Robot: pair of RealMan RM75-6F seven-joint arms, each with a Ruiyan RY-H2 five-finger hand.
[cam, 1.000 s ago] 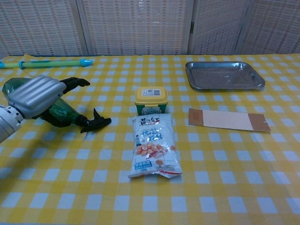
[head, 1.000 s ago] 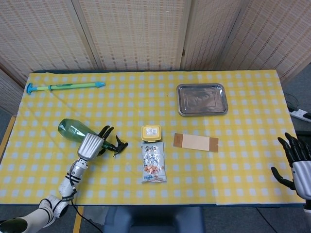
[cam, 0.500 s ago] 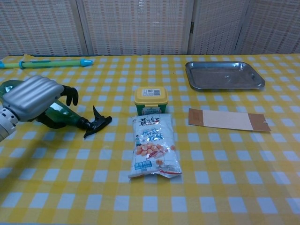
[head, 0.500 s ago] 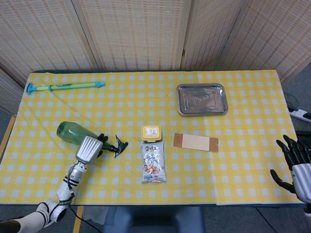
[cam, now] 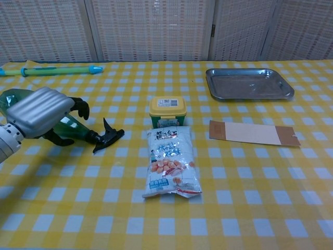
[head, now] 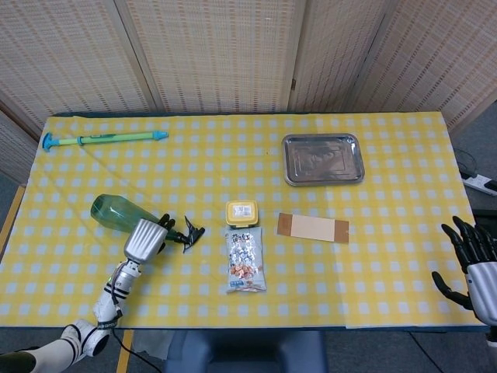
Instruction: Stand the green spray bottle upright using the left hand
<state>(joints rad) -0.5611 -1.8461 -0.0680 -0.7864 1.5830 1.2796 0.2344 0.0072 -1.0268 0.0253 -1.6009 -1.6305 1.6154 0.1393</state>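
Note:
The green spray bottle [head: 111, 210] lies on its side at the table's left, its black trigger head [head: 189, 231] pointing right toward the yellow tub. In the chest view the bottle [cam: 72, 128] shows under my left hand [cam: 40, 111], whose dark fingers [cam: 80, 107] curl over the bottle near its neck while the thumb reaches under the near side. From the head view my left hand [head: 144, 239] covers the neck end. My right hand [head: 475, 263] hangs off the table's right edge with its fingers spread, holding nothing.
A yellow lidded tub [cam: 167, 110] and a snack bag [cam: 170, 161] lie just right of the trigger head. Further right are a brown card [cam: 254, 133] and a metal tray [cam: 248, 83]. A long green-and-blue tool [cam: 60, 69] lies along the far left edge.
My left hand's fingers, stretched out a second ago, have curled down around the bottle. The trigger head has turned slightly. The bottle still lies flat; the right hand has barely moved.

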